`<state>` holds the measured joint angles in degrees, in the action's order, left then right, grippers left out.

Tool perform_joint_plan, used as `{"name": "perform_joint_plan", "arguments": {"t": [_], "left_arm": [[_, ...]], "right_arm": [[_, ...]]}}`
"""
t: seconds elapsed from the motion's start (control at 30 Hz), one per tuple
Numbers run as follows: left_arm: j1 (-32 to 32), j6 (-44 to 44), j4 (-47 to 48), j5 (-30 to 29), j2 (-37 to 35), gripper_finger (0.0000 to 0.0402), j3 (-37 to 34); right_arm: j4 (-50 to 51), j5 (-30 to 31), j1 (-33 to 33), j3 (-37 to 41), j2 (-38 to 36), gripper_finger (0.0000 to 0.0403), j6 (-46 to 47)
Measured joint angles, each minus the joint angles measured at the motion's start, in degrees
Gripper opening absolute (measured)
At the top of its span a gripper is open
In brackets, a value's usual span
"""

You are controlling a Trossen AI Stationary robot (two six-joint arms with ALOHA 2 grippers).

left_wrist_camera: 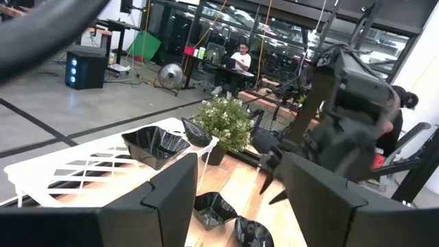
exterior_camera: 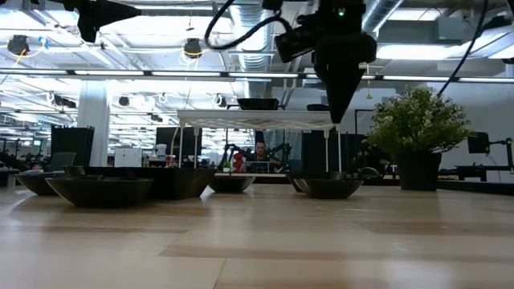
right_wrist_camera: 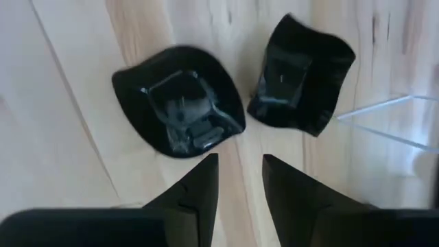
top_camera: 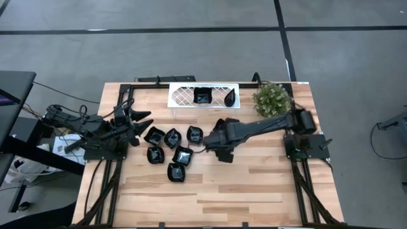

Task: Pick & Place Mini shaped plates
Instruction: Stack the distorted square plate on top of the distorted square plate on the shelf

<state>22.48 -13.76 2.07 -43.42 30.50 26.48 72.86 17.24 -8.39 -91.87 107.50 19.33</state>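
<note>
Several glossy black mini plates [top_camera: 172,137] lie in a cluster on the wooden table left of centre; in the low view they rest on their bases [exterior_camera: 100,189]. Two more sit on the white lattice tray [top_camera: 181,95]: a squarish one [top_camera: 202,97] and a teardrop one [top_camera: 230,97]. My right gripper [top_camera: 216,140] hangs above the table at the cluster's right side, pointing down [exterior_camera: 337,96], narrowly open [right_wrist_camera: 240,168] and empty, with two plates [right_wrist_camera: 182,103] [right_wrist_camera: 302,75] just beyond its fingertips. My left gripper [top_camera: 137,121] waits wide open [left_wrist_camera: 236,199] at the table's left edge.
A green potted plant [top_camera: 272,98] stands at the far right corner beside the tray. The tray stands on thin legs [right_wrist_camera: 384,110] by the far edge. Bare wood [top_camera: 254,184] spreads over the near half of the table. People sit in the room beyond [left_wrist_camera: 240,58].
</note>
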Motion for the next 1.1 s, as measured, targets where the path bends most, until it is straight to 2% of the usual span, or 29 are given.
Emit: {"name": "perform_joint_plan", "arguments": {"t": [0.23, 0.4, 0.57, 0.8, 1.1], "left_arm": [[0.0, 0.0, 0.0, 0.0, 0.0, 0.0214, 0.0], [0.0, 0.0, 0.0, 0.0, 0.0, 0.0214, 0.0], [0.0, 0.0, 0.0, 0.0, 0.0, 0.0214, 0.0], [0.0, 0.0, 0.0, 0.0, 0.0, 0.0214, 0.0], [0.0, 0.0, -0.3, 0.2, -0.1, 0.0214, 0.0]], "right_arm": [[-15.8, -6.6, 4.1, 15.3, -14.3, 0.0108, -3.0], [-25.3, -14.1, 5.9, 23.2, -19.9, 0.0108, -4.8], [-29.4, -14.4, 5.5, 26.1, -20.0, 0.0108, -8.5], [-36.0, -14.1, 6.4, 26.2, -16.3, 0.0108, -12.6], [-37.5, -14.2, 7.5, 26.1, -13.4, 0.0108, -13.2]]}}
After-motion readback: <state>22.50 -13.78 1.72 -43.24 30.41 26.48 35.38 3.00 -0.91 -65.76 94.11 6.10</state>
